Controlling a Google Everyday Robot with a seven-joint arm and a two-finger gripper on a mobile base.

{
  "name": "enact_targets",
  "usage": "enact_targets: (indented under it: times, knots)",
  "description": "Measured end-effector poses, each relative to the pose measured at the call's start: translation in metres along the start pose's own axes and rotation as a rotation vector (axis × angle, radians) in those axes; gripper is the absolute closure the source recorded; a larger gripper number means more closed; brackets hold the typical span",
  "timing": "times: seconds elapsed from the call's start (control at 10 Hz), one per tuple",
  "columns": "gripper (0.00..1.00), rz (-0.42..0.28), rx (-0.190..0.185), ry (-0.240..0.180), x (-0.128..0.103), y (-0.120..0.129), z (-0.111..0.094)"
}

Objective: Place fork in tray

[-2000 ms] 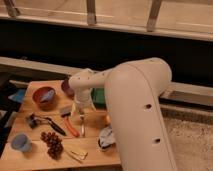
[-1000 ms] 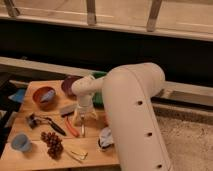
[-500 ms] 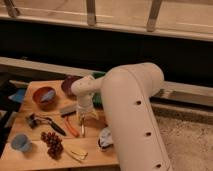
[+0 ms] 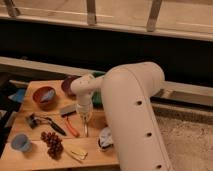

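Working the tool low over the counter, I'm looking at it pointing straight down from the wrist. It is sitting right at the far end of the fork. The fork is lying flat on the wood as a thin pale line, just beside the orange-handled tool and apart from the black-handled utensil. The tool is closing and nearly shut, but I'm not able to tell whether it has hold of anything yet.

I'm judging this as the pickup step, so I'm thinking about the grasp. I'm wanting the tool centred across the fork's thin shaft, and low enough to catch such a flat thing. I'm also watching that it isn't dragging the orange handle along, since the two are lying so close.

The tray is showing only as a sliver of green behind the arm, next to the purple bowl. I'm planning a clean lift first, then a short carry back and to the right. I'm minding that a slim metal fork is likely to pivot or slip in a loose grip.
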Motion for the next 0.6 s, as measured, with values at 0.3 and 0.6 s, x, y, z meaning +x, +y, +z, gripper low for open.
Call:
enact_targets:
  times: [0.3,0.6]
  knots:
    - [1.0,-0.015,0.006,0.0,-0.0013,0.0032,0.0063]
    - [1.0,-0.021,0.007,0.001,-0.001,0.0039,0.0024]
